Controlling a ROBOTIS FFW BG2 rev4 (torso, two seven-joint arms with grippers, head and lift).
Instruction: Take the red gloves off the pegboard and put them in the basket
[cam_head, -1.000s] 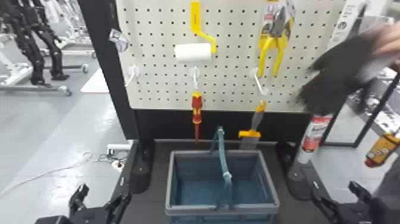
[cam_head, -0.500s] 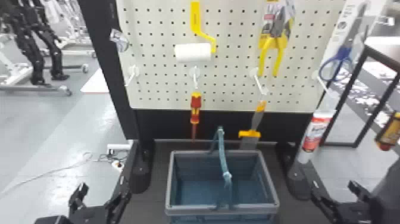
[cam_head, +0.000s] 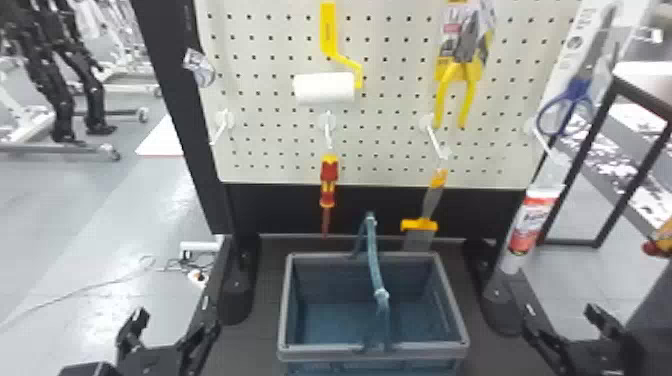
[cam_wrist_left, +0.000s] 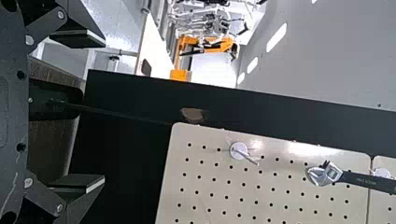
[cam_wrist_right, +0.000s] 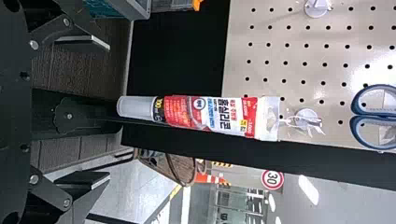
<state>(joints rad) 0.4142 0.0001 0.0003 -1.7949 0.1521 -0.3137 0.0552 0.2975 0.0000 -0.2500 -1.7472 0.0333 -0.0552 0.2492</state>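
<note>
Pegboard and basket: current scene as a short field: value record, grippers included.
pegboard: upright board, behind and above the basket
basket: blue with grey rim, on the dark base, handle raised, nothing visible inside
hung_low: red-yellow screwdriver, scraper, sealant tube
hung_high: paint roller, yellow pliers, blue-handled scissors
left_gripper: lower left of head view, fingers open
right_gripper: lower right of head view, fingers open
</note>
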